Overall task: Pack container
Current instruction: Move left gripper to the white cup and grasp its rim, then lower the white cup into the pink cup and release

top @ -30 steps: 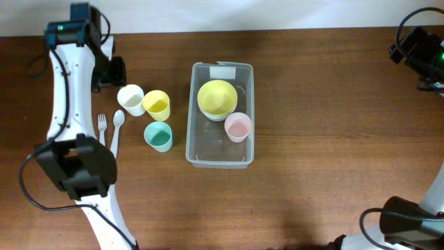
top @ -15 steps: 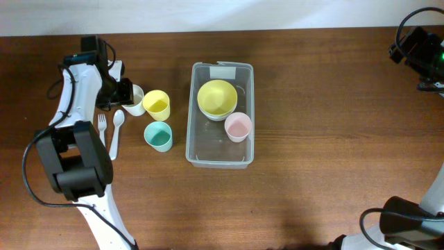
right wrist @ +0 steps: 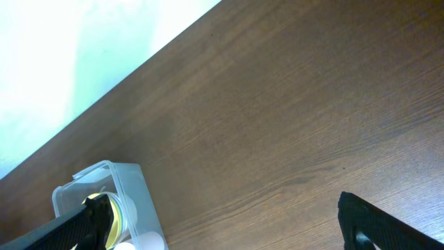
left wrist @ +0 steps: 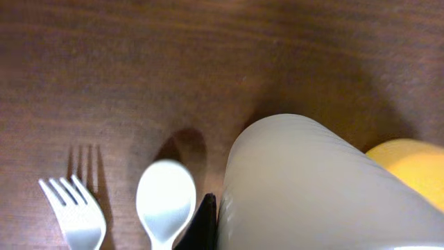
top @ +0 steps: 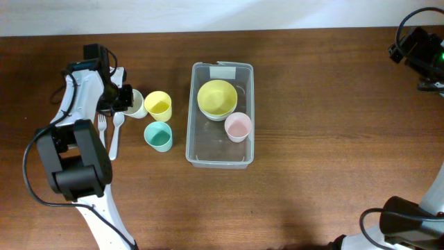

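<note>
The clear container stands mid-table with a white label at its far end. Inside it are a yellow bowl and a pink cup. Left of it, my left gripper is shut on the white cup. In the left wrist view that cup fills the lower right, with one dark fingertip pressed against its side and the other hidden. My right gripper hangs open at the far right, high above bare wood, holding nothing.
A yellow cup touches the white cup's right side, and a teal cup stands just in front. A white fork and spoon lie left of the cups. The table's far edge meets a white wall.
My left gripper came almost straight down to the white cup and closed on its rim. The right arm has not moved.
</note>
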Tool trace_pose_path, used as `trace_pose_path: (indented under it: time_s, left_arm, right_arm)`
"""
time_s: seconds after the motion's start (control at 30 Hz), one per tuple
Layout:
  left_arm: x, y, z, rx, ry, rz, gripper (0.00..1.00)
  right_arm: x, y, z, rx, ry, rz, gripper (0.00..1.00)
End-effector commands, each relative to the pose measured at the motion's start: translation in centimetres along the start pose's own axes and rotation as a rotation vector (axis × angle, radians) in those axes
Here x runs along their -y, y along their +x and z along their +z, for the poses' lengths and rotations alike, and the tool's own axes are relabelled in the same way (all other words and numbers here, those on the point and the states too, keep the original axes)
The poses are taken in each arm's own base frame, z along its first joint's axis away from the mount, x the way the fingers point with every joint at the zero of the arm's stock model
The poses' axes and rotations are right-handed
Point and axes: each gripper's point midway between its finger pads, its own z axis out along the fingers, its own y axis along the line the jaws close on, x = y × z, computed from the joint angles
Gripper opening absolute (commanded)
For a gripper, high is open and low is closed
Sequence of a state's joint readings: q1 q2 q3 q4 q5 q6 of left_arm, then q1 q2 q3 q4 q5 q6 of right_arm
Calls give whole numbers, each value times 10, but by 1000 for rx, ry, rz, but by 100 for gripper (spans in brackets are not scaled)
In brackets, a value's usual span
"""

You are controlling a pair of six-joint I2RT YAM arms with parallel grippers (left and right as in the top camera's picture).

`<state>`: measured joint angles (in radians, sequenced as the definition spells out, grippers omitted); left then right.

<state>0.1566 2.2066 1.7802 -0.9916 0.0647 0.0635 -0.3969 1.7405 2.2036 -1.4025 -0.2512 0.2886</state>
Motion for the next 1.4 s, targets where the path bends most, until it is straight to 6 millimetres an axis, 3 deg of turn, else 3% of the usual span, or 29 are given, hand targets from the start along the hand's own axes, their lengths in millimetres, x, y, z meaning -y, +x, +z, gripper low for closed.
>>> trace_pose_path:
  time_s: [0.0, 0.13, 0.3, 0.37, 0.43, 0.57, 0.7, 0.8, 0.93, 1.0, 1.27, 1.37]
  left_arm:
    - [-9, -17, -34, 66, 1, -15, 1]
    - [-8, -37, -92, 161, -10, -9, 1]
    - [18, -45, -180, 288, -8, 49, 1]
    - [46, -37, -209, 314, 25, 100, 1]
    - [74, -26, -224, 318, 57, 155, 1]
    - [150, 4, -239, 298, 140, 315, 1]
    - [224, 30, -235, 275, 187, 502, 1]
    - [264, 49, -222, 245, 161, 626, 1]
    - [287, 64, -192, 190, 47, 718, 1]
    - [299, 70, -166, 126, 35, 750, 1]
    - [311, 83, -81, -78, 45, 762, 1]
    - [313, 87, -69, -109, 50, 765, 1]
  right_arm:
    - [2, -1, 1, 1, 6, 11, 99]
    - [2, -1, 1, 2, 6, 11, 99]
    - [2, -1, 1, 1, 6, 11, 99]
    - [2, -1, 1, 1, 6, 11, 99]
    - [2, -1, 1, 1, 6, 11, 99]
    - [2, -1, 1, 1, 6, 11, 99]
    - [2, -1, 1, 2, 6, 11, 99]
    - [2, -1, 1, 1, 6, 11, 99]
    - [2, -1, 1, 2, 6, 11, 99]
    - [2, -1, 1, 1, 6, 11, 99]
    - [2, -1, 1, 1, 6, 11, 99]
    - [2, -1, 1, 1, 6, 11, 99]
